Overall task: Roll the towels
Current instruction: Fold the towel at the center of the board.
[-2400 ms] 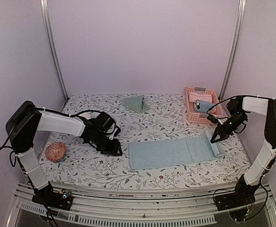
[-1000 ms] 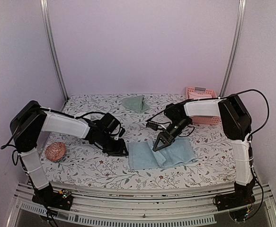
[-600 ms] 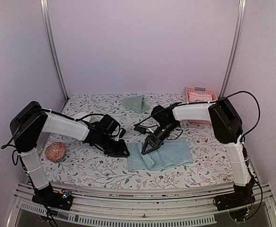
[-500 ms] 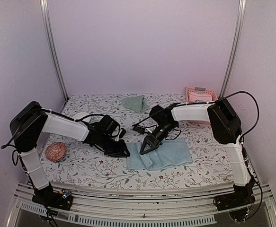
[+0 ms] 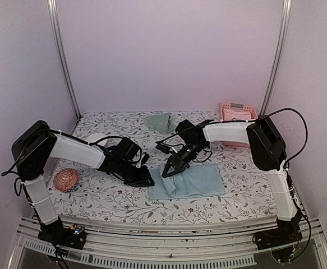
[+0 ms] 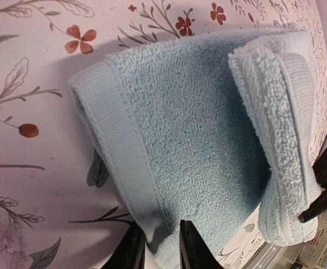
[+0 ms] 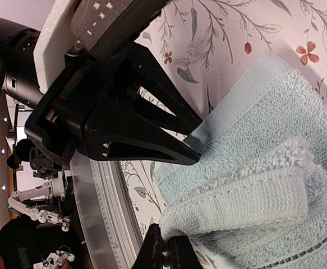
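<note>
Two hands clamp the light blue terry towel [image 5: 196, 182] lying doubled on the floral table [image 5: 118, 197]: left hand [image 6: 161, 231] on its flat woven hem, right hand [image 7: 164, 240] on the folded-over end.

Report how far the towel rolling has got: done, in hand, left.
Done: the light blue towel is doubled over, not rolled. In hand: the right tool holds its folded-over end, the left tool pinches its left hem. Left: roll it, then the crumpled green towel at the back.
</note>
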You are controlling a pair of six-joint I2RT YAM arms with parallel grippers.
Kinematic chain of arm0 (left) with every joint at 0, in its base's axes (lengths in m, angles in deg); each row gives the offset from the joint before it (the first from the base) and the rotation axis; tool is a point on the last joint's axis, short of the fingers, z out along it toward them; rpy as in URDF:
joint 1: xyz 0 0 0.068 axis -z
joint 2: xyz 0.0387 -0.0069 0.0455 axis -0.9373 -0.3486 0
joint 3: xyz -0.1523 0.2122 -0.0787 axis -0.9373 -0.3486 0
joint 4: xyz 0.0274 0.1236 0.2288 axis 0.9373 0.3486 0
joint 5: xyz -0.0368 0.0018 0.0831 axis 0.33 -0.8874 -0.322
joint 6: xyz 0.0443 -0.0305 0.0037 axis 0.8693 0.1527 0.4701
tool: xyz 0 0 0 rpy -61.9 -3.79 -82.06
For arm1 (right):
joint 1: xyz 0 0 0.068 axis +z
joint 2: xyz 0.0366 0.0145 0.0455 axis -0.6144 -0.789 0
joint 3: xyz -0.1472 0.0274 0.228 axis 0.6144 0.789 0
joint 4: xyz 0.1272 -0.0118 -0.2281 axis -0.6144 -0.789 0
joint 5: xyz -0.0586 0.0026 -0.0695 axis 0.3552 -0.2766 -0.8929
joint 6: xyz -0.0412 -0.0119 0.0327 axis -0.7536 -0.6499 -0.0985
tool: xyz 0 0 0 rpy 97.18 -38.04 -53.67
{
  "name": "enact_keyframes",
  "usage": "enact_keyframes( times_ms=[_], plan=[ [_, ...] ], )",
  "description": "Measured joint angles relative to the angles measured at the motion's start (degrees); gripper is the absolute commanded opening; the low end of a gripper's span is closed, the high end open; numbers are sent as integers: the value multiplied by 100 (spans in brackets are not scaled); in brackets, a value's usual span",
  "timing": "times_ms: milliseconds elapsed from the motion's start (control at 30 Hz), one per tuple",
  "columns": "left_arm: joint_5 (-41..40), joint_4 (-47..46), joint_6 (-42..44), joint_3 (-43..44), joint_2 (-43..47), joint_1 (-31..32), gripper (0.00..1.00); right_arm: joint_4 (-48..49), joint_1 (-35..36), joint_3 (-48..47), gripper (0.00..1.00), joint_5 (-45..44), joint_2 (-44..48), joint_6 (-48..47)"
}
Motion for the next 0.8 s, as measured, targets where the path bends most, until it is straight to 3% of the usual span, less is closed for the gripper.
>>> enact_keyframes(
  times_ms=[533,600,667,700,800],
  plan=[
    [24,-57,-17,-28,0,2,24,219,105,-444,4,-76,-575,468],
    [24,-59,-17,-28,-2,2,24,223,114,-444,13,-70,-590,487],
    [24,-59,-20,-28,-2,2,24,229,127,-448,33,-17,-590,505],
    [24,-59,-22,-28,-2,2,24,229,136,-461,39,20,-590,527],
    [0,-66,-46,-39,9,4,25,234,160,-535,44,168,-595,483]
  ],
)
